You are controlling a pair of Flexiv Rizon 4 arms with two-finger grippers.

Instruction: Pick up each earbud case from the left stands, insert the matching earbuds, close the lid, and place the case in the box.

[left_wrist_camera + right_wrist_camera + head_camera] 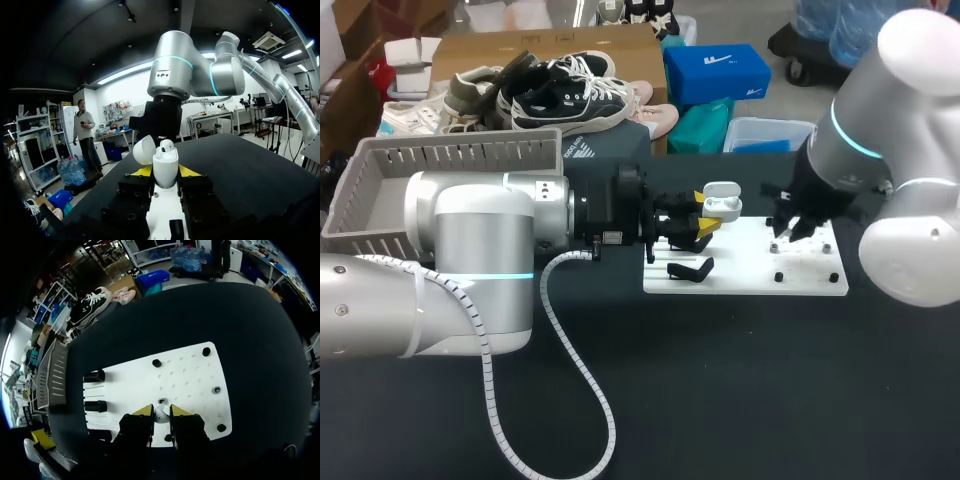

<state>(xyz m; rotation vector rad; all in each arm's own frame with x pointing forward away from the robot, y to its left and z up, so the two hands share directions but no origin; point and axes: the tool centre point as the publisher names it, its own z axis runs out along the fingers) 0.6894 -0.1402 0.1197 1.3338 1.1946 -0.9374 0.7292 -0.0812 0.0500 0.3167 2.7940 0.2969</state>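
The left gripper (165, 172) hovers over the near end of a flat white pegboard (750, 268) on the dark worktop (720, 380). Its jaws are clamped on a glossy white earbud case (165, 166), held upright with its rounded lid (142, 150) swung open and one white earbud (167, 146) seated inside. Further along the board, the right gripper (161, 414) points down, its jaws closed narrowly on a small white loose earbud (160, 411). Black stands (690, 268) sit beneath the case.
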